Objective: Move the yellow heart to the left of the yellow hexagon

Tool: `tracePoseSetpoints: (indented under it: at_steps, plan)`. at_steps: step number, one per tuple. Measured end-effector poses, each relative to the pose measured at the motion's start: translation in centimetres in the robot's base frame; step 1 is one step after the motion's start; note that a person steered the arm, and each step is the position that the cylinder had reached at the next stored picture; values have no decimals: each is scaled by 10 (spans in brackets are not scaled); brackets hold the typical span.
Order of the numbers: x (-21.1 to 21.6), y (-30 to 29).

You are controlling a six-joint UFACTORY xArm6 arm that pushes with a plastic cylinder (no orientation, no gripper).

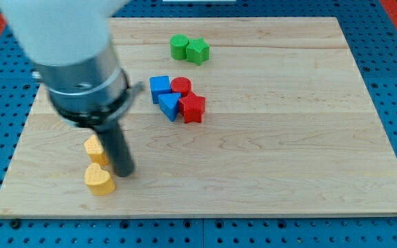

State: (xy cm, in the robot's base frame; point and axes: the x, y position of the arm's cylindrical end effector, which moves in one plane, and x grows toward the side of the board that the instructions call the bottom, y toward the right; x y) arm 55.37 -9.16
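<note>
The yellow heart [98, 179] lies near the board's bottom left. The yellow hexagon [93, 149] sits just above it, partly hidden by the rod. My tip [123, 173] rests on the board right of both yellow blocks, close to the heart's upper right side and next to the hexagon's lower right. I cannot tell if it touches either.
A blue cube [160, 88], a blue triangle [169, 106], a red cylinder [180, 86] and a red block [193, 108] cluster at the centre. Two green blocks [180, 47] [198, 51] sit near the top. The wooden board [288, 138] lies on a blue pegboard.
</note>
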Motion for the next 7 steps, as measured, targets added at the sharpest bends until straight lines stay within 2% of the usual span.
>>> tracePoseSetpoints:
  at_steps: [1, 2, 4, 6, 7]
  plan:
    - [13, -13]
    - [29, -78]
    - [65, -45]
    - [35, -158]
    - [35, -137]
